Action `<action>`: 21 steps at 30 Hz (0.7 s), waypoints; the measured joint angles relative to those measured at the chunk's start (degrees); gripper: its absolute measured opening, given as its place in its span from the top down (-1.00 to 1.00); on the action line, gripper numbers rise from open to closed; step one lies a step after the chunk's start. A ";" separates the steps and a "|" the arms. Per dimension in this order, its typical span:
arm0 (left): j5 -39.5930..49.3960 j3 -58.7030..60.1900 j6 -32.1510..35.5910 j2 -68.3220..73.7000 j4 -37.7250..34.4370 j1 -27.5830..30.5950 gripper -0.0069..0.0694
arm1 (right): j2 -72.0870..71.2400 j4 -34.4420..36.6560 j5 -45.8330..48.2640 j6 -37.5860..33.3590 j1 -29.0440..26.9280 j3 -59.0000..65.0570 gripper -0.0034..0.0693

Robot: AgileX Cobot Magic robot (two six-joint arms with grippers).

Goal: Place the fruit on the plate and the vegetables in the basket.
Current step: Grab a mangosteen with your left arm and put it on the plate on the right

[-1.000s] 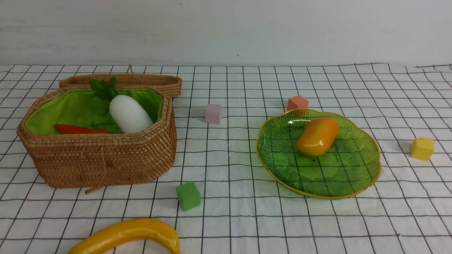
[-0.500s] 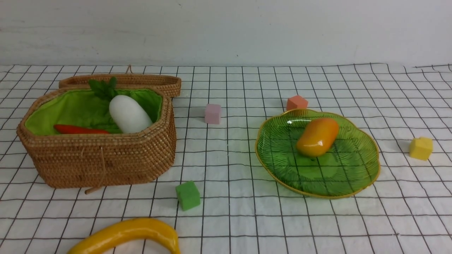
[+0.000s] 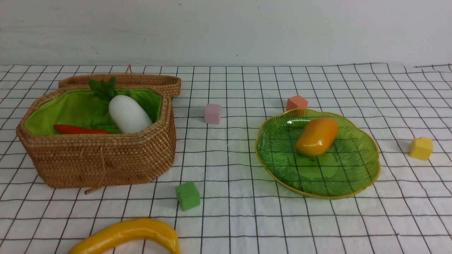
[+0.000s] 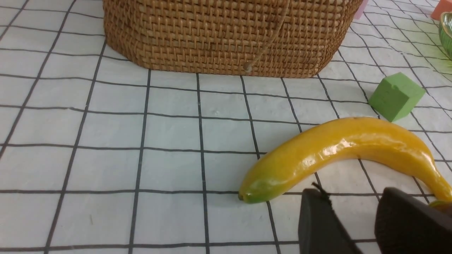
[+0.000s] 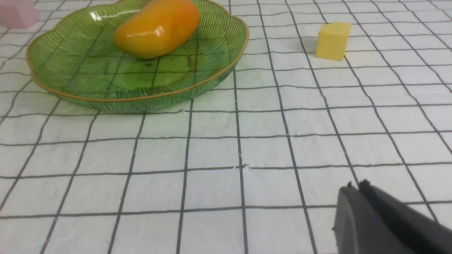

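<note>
Banana [image 3: 123,233] is seen lying on the grid-lined cloth [image 3: 240,218], in front of the wicker basket [image 3: 106,164] and well apart from the plate. Beside one end of it, a mangosteen [image 4: 445,207] is partly shown at the edge of the left wrist view. The mango [image 3: 317,137] is held by the green glass plate [image 3: 339,183] on the right side. In the basket, the carrot [image 3: 79,129] and the white radish [image 3: 130,113] are contained, the radish tilted, with green leaves raised above the lining [image 3: 63,113]. The woven lid [image 3: 120,80] is placed behind the basket. The green foam cube [image 3: 188,195] is set between basket and banana, the pink cube [image 3: 213,114] between basket and plate, the orange cube [image 3: 297,103] just behind the plate, and the yellow cube [image 3: 421,148] to its right. The jaws of the left gripper [image 4: 352,190] are parted, with cloth seen between them, and nothing is gripped. The jaws of the right gripper [image 5: 357,183] are brought together, with nothing held.
</note>
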 joint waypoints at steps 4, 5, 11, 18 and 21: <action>0.00 0.00 0.00 0.00 0.00 0.00 0.19 | 0.00 0.00 0.00 0.00 0.00 0.00 0.86; 0.00 0.00 0.00 0.00 0.00 0.00 0.19 | 0.00 0.00 -0.05 0.00 0.00 0.00 0.85; -0.26 0.00 0.00 0.00 0.00 0.00 0.19 | 0.00 0.00 -0.10 0.02 0.00 0.00 0.83; -16.64 0.00 0.00 0.00 -2.79 0.00 0.19 | 0.00 -0.13 -0.10 0.07 0.00 0.00 0.81; -29.75 0.00 0.00 0.00 -5.80 0.00 0.19 | 0.00 -0.13 -0.10 0.07 0.00 0.00 0.81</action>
